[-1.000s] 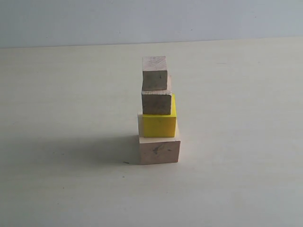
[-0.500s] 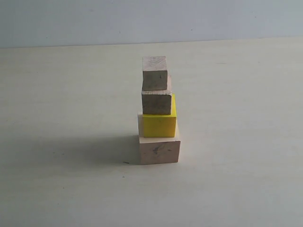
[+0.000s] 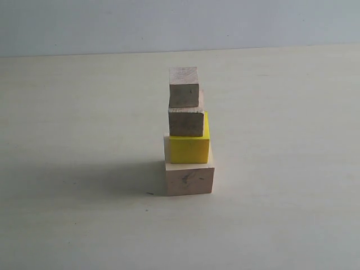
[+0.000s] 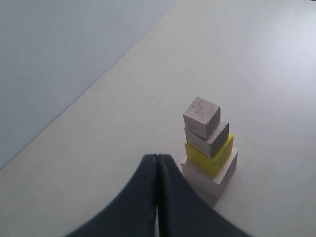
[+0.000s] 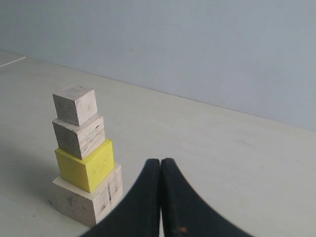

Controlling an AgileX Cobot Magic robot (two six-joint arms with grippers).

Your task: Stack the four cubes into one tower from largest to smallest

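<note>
Pale wood at the base: large cube (image 3: pixel 189 179) on the table (image 3: pixel 84 225). Stacked over the large cube in turn: yellow cube (image 3: pixel 189 149), medium cube (image 3: pixel 185 122), small cube (image 3: pixel 184 90), edges slightly offset. Left gripper (image 4: pixel 157 163) and right gripper (image 5: pixel 160 165) are pinched closed, empty, high above the table, not touching. Judged: stacking done; next move calls only for staying clear.

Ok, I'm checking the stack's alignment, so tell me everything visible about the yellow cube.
The yellow cube is bright, plain-faced and upright, second from the bottom. It rests flat on the large wood cube and carries the medium wood cube, set toward its left in the exterior view. Nothing else touches it.
</note>
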